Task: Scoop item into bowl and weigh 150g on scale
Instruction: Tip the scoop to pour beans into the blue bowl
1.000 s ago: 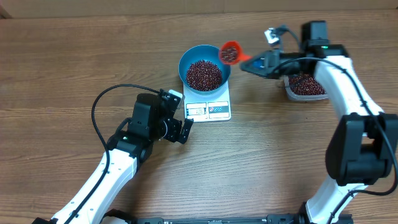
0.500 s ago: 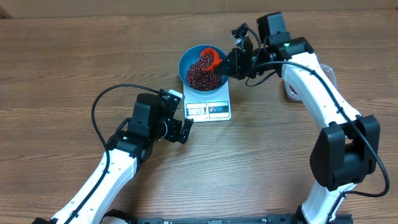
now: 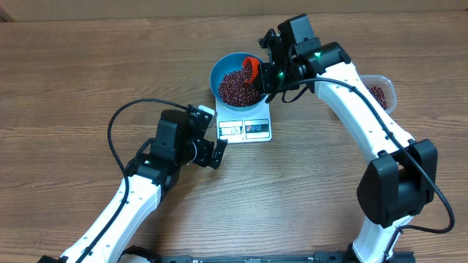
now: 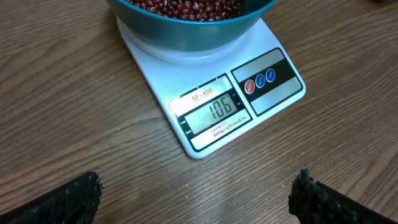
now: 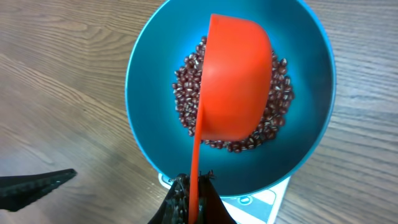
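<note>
1. Tipping is the step in hand: the right gripper (image 5: 193, 200), clamped on the handle of the orange scoop (image 5: 236, 81), holds it upturned over the beans (image 5: 186, 99) in the blue bowl (image 5: 140, 87), which sits on the scale (image 4: 186, 78).
2. The left gripper (image 4: 194, 200) hangs empty near the scale, jaws wide apart.
3. Next likely comes another, smaller scoop from the tub (image 3: 380, 91).
4. The display (image 4: 214, 111) reads "106", short of target; the label above it reads "SF-400".

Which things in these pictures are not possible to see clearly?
- Right wrist: the scoop shows only its back; its inside is hidden.
- Left wrist: the bowl is cut off by the top edge.
- Overhead: the scale display is too small to read; the right arm covers part of the tub.
</note>
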Tool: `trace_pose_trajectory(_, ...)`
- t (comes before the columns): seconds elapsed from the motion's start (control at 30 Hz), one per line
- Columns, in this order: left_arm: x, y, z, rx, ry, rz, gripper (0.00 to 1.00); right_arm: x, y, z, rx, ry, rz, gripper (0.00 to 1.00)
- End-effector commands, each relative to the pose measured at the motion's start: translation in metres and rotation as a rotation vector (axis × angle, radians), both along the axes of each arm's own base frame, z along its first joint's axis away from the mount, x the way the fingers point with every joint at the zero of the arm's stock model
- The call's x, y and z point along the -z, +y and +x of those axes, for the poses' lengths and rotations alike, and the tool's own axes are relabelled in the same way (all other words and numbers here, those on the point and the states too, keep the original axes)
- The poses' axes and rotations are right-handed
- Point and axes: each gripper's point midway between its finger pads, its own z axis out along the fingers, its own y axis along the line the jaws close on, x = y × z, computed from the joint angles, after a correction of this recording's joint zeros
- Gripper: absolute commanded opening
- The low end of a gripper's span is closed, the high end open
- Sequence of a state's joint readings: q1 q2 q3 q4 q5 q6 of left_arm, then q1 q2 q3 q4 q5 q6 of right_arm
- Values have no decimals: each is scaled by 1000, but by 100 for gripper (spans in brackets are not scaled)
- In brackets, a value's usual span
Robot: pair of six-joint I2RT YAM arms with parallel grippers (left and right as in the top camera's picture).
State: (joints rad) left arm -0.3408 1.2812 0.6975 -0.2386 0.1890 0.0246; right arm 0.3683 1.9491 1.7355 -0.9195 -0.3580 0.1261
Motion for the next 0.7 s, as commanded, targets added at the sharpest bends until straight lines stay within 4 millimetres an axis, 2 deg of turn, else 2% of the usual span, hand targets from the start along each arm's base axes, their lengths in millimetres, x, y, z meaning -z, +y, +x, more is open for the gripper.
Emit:
trace_pose_trajectory(0.0,3,0,0,-10,8,0,100,-18,0,8,-23,-86,-31,4)
trace_pose_trajectory(0.67,3,0,0,-10,8,0,100,-16,-2,7,-29,-84,-43,4)
